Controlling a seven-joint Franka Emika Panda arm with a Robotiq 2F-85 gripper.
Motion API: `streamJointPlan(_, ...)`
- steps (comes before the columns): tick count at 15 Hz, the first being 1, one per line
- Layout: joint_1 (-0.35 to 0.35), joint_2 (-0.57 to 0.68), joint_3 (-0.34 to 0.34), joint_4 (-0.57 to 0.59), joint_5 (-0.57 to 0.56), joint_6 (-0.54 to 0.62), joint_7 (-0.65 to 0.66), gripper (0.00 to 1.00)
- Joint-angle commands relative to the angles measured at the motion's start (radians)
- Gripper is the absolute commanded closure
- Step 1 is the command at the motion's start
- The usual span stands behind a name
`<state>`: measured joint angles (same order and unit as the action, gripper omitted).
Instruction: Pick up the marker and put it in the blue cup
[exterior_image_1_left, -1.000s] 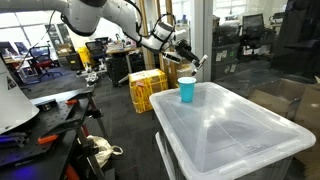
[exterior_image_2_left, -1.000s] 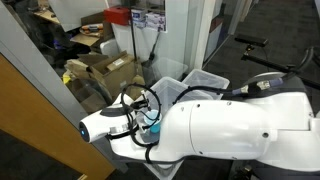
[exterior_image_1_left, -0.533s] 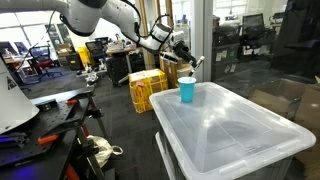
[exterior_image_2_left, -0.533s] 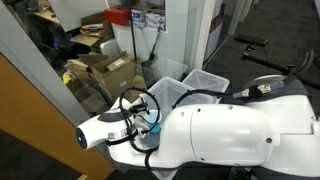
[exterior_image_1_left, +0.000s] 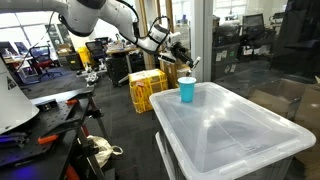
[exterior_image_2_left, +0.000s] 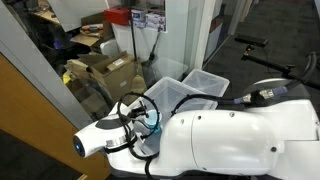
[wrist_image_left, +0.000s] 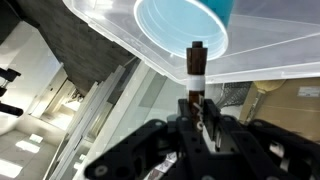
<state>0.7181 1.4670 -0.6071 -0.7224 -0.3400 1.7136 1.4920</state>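
While the gripper (wrist_image_left: 197, 108) clamps its fingers (wrist_image_left: 213, 120) on the marker (wrist_image_left: 196, 68), we see in the wrist view the marker's dark tip pointing at the open mouth of the blue cup (wrist_image_left: 180, 25) (it stands near a corner of a clear bin lid (exterior_image_1_left: 240, 130)), close above the rim.

Office lab — swivel chairs (exterior_image_1_left: 97, 50), cardboard boxes (exterior_image_2_left: 108, 70)
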Motion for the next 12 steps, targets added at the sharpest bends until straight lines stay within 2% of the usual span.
streamJointPlan(1,0.015,-0.007,-0.003,-0.030,0.005,-0.005,0.055,0.95)
streamJointPlan(12,0.048,-0.015,-0.011,-0.091,0.004,-0.044,0.229,0.95)
